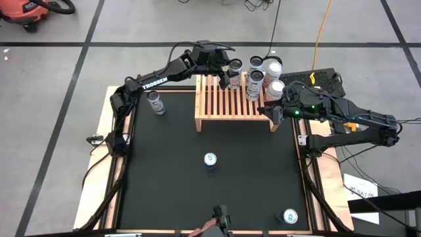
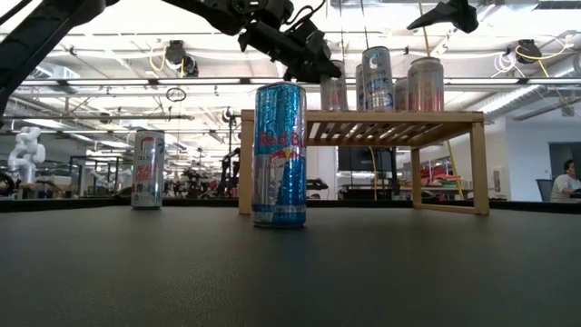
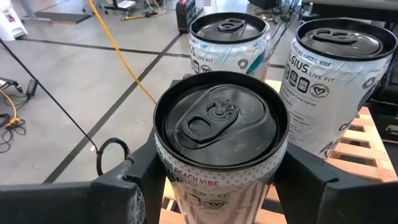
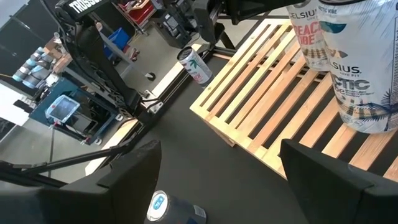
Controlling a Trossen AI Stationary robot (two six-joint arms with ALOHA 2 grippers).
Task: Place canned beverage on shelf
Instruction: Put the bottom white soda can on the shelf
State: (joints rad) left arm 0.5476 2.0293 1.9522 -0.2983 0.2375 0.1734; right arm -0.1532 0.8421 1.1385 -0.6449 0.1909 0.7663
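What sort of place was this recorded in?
Probably a robotics lab or workshop: grey taped floor, an orange shop vacuum, a white robot figure behind the table, ceiling ducts and equipment racks.

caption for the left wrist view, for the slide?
Left gripper holds a can above the shelf, beside two standing cans.

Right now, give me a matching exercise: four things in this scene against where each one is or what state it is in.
Things:
1. left gripper
2. right gripper
3. blue can
4. shelf

Places or states:
A. standing on the black mat, in front of the shelf
B. closed around a can at the shelf's back edge
C. open, empty, by the shelf's right end
D. carries several cans at its back right

Pairs: 1-B, 2-C, 3-A, 4-D
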